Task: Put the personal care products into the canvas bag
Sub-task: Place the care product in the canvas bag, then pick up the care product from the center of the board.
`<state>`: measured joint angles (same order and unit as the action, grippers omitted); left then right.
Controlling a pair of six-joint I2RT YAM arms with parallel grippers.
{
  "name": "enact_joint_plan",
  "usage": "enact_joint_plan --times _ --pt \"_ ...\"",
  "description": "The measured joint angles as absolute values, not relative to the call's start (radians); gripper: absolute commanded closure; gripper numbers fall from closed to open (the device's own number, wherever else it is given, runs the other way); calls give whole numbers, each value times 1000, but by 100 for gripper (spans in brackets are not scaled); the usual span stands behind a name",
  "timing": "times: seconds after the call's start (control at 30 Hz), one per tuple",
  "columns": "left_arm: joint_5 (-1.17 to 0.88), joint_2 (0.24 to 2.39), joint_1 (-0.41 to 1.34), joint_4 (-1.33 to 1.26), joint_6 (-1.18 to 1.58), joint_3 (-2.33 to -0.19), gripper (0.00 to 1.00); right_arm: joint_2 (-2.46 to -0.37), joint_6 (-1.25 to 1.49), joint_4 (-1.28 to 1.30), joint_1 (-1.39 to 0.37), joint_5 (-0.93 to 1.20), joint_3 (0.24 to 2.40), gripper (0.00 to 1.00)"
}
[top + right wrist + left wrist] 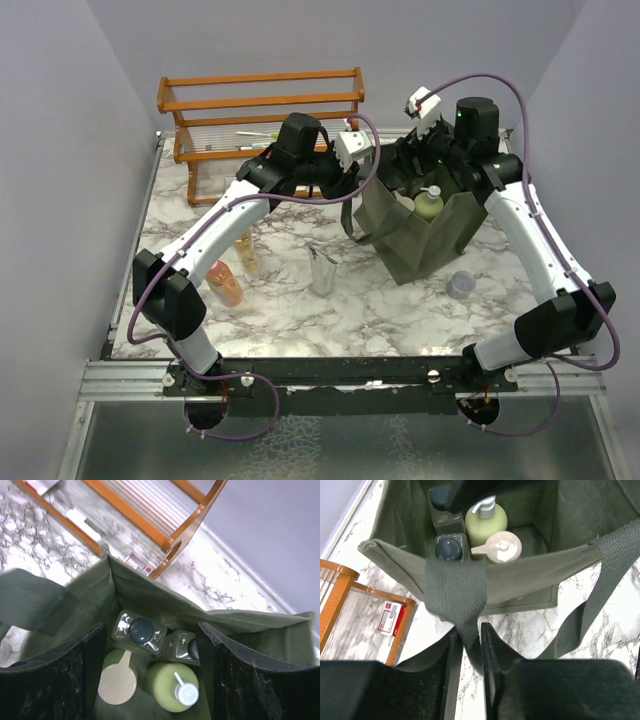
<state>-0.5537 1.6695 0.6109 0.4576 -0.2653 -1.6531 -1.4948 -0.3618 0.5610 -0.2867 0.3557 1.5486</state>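
A white marble table [300,310] fills the scene, with lilac walls around it. An orange wooden rack [260,100] stands at its far left edge, with thin pens [255,135] lying on its lower shelf.

Right of centre sits the canvas bag [420,245], dark olive, boxy and creased, with its mouth open upward. In the top view the right arm hangs over the mouth and hides most of it. One webbing strap [457,595] drapes over the bag's near wall.

The left gripper [469,630] is at the bag's left side. Its fingers are close together and the strap passes between them; whether they pinch it cannot be told. The right gripper [150,630] hovers at the bag's mouth with its fingers spread wide and nothing held.

Four products stand inside the bag, packed together. They are a pale green pump bottle [172,685], a beige pump bottle [117,677] beside it, and two black-capped bottles [142,630] against the wall behind them.

Three products are out on the table, left of the bag. An amber-orange bottle [225,283] is near the left arm, with a pale yellow bottle [248,250] just beyond it. A silver tube [322,272] is nearer the bag.

A small lavender jar [462,285] rests just in front of the bag's right corner. A red and white label [390,619] lies by the rack's foot.
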Motion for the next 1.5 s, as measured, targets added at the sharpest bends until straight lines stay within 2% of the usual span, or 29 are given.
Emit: enact_joint_plan --times 0.13,0.4,0.77,1.17,1.5 --pt "-556 1670 611 459 -273 -1655 52 -1460 -359 560 -287 348 1585 28" --pt "-557 1668 611 508 -304 -1705 31 -1392 -363 553 -287 395 1589 27" --pt "-481 1577 567 623 -378 -1713 28 -1390 -383 582 -287 569 1636 26" --pt "-398 1367 315 730 -422 -1641 23 -1423 -419 630 -366 709 1704 26" --pt "-424 1134 160 985 -557 -1458 23 -1496 -496 709 -502 802 1748 26"
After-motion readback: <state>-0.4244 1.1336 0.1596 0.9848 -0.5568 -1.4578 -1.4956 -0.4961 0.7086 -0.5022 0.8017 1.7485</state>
